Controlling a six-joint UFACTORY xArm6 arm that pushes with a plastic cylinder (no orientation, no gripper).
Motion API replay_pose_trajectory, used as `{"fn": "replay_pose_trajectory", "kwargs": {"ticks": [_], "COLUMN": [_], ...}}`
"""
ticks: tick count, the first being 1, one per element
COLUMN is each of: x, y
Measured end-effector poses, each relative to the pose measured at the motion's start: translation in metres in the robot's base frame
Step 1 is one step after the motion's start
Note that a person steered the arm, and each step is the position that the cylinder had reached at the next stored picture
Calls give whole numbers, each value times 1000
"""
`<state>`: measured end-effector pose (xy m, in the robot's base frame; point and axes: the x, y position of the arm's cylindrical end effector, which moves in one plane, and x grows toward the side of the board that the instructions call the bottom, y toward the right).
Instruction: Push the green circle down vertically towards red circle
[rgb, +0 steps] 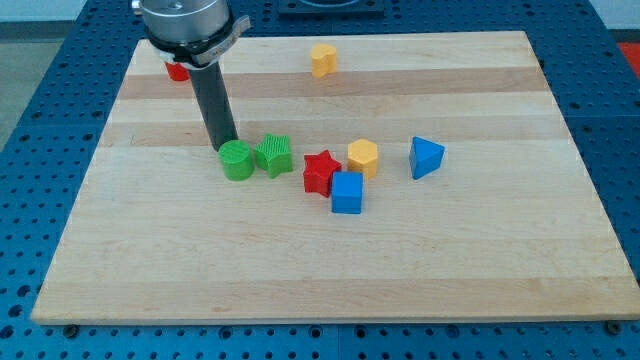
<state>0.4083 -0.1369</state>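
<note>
One green circle (237, 160) sits touching the near side of my tip (226, 148), a bare rod holding nothing, green star (273, 155) just right.

Single view, high front angle, whole board (330, 270) framed.

On board (480, 260):
- Green circle (237, 160), left of centre; my tip (226, 147) touching its upper left edge.
- Green star (273, 155), just right of circle.
- Red star (321, 172), further right; blue cube (347, 193) against its lower right, yellow hexagon (363, 157) at its upper right.
- Blue triangle (425, 157), right of hexagon, apart.
- Yellow block (323, 60), near top edge.
- Red block (177, 71), top left, partly hidden behind arm.
</note>
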Motion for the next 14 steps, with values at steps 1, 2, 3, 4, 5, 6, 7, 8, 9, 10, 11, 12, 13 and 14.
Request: {"fn": "replay_pose_trajectory", "kwargs": {"ticks": [1, 2, 3, 4, 5, 6, 7, 8, 9, 10, 11, 12, 13, 14], "x": [-6, -7, -7, -7, -1, 3, 3, 1, 3, 5, 8, 19, 20, 34], "y": [9, 17, 19, 55, 85, 91, 89, 67, 39, 29, 31, 43, 48, 50]}}
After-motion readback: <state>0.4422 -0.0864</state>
